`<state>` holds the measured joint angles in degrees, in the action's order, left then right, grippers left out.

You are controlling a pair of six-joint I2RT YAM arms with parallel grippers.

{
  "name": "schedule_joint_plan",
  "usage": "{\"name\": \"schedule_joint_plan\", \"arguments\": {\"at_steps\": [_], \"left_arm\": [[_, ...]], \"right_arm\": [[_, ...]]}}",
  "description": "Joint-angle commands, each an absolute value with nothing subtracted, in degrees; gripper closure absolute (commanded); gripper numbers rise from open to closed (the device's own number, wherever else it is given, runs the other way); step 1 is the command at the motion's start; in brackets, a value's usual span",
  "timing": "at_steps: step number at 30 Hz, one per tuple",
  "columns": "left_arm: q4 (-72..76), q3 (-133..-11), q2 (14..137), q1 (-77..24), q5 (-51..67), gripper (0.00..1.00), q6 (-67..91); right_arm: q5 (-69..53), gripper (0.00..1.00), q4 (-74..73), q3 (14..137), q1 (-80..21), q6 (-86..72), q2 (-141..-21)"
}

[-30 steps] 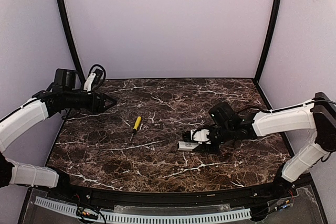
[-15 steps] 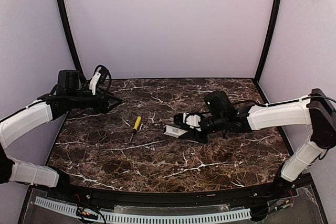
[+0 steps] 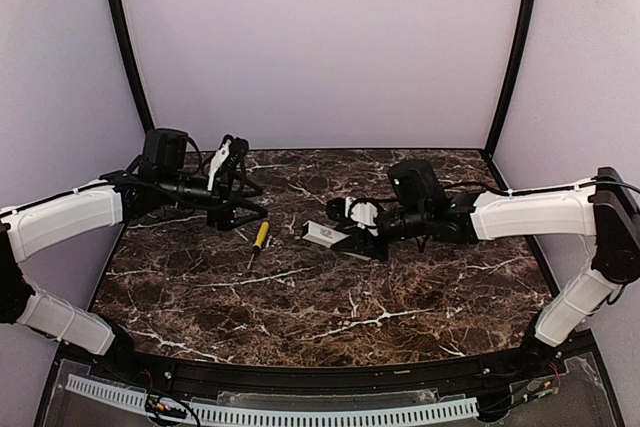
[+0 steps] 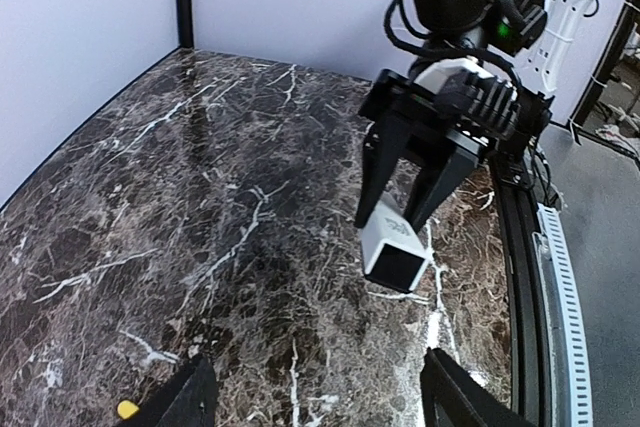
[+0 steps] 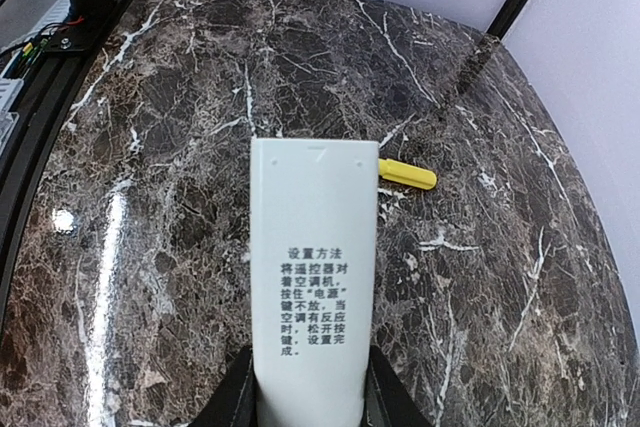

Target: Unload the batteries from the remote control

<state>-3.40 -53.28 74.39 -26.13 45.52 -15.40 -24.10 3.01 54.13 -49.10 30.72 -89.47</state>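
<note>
My right gripper is shut on the remote control, a slim white bar held well above the marble near the table's middle. In the right wrist view the remote control shows its printed face, and the black fingers clamp its near end. The left wrist view shows the remote control end on, pointing at my left gripper. My left gripper is open, a short way left of the remote, with nothing between its fingers. The batteries are hidden.
A yellow-handled screwdriver lies on the marble table between the two grippers, and its handle shows just past the remote's far end. Black frame posts stand at the back corners against the pale walls.
My right gripper has carried the remote left and toward the back. The left arm has swung right toward it, and its jaws have narrowed a little.
</note>
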Motion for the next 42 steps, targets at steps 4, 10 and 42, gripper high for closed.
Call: {"name": "schedule_joint_plan", "arguments": {"at_steps": [4, 10, 42], "left_arm": [[-5.2, -53.7, 73.9, -31.2, 46.9, 0.24, -21.0], [-5.6, -53.3, 74.9, -34.3, 46.0, 0.19, -22.9], [-2.2, -53.6, 77.8, -41.5, 37.6, 0.35, -22.2]], "right_arm": [[-29.5, 0.93, 2.3, 57.0, -48.9, 29.1, -86.7], [-31.9, 0.92, 0.2, 58.7, -49.0, 28.4, -86.6], [-34.4, 0.97, -5.6, 65.9, -52.2, 26.6, -92.1]]}}
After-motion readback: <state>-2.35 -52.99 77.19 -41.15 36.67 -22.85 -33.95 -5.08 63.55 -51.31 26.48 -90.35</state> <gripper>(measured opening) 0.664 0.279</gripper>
